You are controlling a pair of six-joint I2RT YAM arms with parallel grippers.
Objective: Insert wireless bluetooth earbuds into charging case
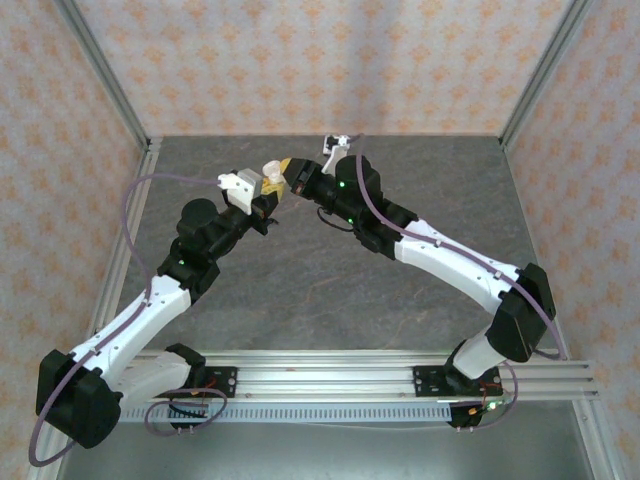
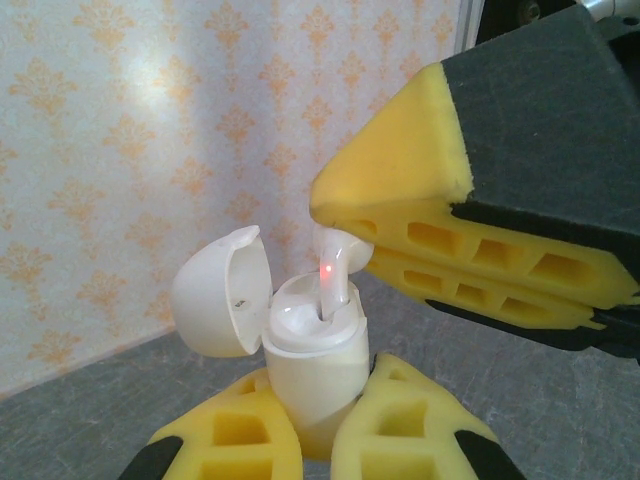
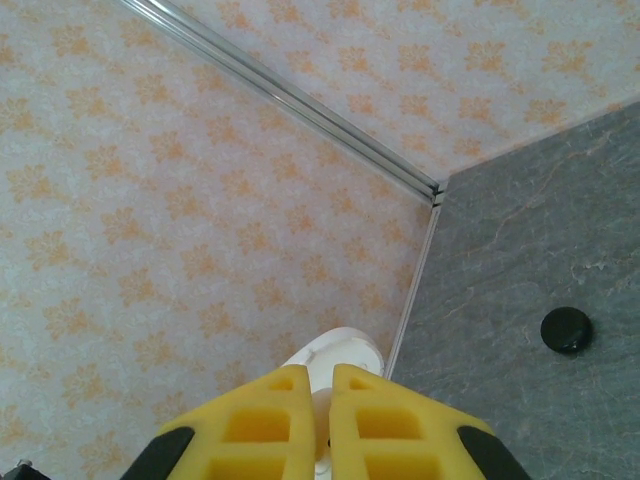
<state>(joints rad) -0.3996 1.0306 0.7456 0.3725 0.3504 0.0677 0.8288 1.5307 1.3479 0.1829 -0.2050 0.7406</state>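
Clamping open charging case in left gripper, pinching white earbud in right gripper just above it, stem partway in — needs pushing home, releasing, lid closing; can't tell on the rest.

Bright, even light all round — only faint, soft shadows on the counter from above. Left wrist view: pale glare on the wall, upper left — bottom edge slightly blurred.
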